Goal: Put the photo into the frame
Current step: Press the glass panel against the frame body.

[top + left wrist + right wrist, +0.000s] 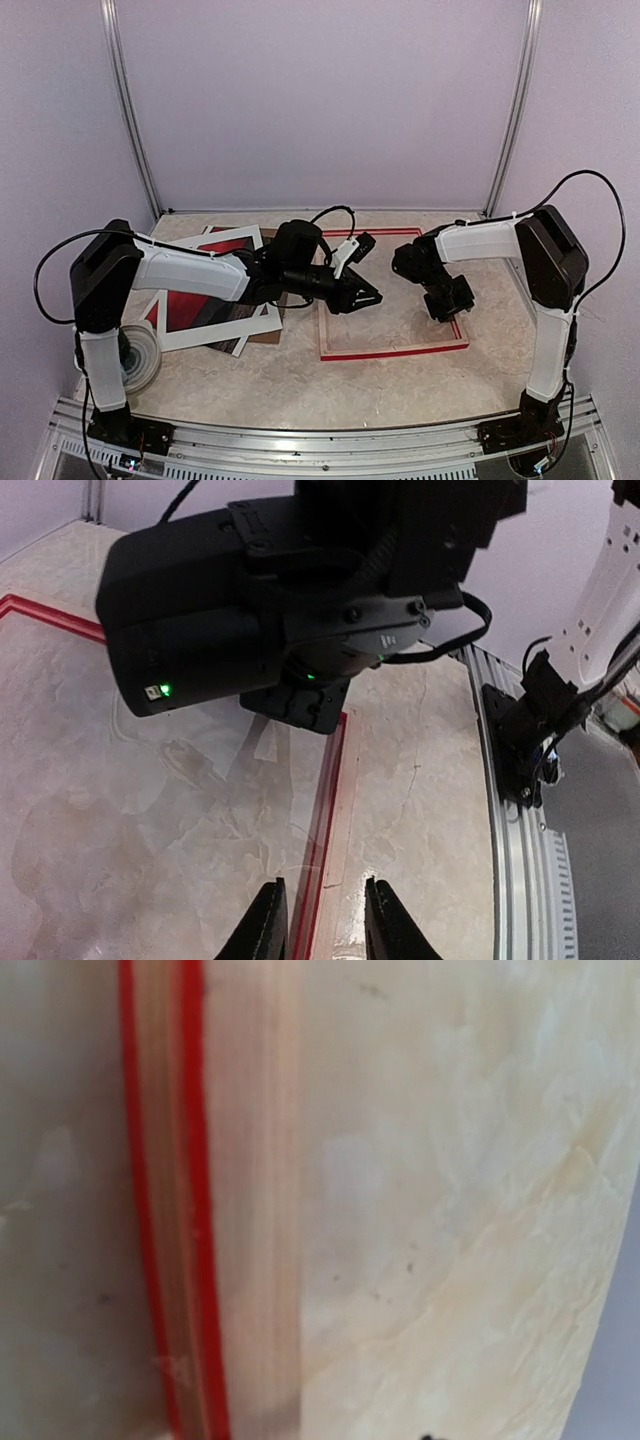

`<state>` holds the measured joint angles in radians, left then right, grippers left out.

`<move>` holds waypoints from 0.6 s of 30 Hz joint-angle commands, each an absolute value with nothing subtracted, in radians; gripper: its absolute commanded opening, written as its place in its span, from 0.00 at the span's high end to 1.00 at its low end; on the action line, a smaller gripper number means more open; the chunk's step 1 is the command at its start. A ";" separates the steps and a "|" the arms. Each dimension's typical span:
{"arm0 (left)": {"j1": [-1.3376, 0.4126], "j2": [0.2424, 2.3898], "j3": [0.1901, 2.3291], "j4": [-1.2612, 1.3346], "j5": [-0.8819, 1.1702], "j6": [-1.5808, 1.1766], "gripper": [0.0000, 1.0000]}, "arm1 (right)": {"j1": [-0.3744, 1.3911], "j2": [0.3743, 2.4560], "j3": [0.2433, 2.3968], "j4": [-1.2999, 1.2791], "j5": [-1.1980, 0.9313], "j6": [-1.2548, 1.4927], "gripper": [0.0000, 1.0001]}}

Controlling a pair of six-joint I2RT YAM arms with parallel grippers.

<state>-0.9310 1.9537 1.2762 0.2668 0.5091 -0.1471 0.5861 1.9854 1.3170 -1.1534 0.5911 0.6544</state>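
- Our left tool (pixel 323 885) is released, its fingers parted high above the frame (pixel 395 352).
- The frame lies flat on the table (pixel 300 385), centre-right.
- Our right tool (pixel 450 303) hangs over the frame's right side; its fingers are partly open.
- The photo (pixel 185 310) lies left, beneath our left arm.

Pretty sure I'm in a robotics lab booth: plain lilac walls (pixel 320 100), aluminium corner posts (pixel 128 100), metal mounting rail (pixel 320 440) up front, marble-look table (pixel 300 385).
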 commanded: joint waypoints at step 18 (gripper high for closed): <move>-1.060 2.149 1.393 0.036 0.496 0.151 0.63 | 0.517 1.959 1.376 -1.084 0.554 0.588 0.59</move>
<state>-1.0389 2.1090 1.3659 0.0578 0.6060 0.1242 0.5266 1.9789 1.3422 -1.1007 0.5659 0.6025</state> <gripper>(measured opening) 0.372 0.417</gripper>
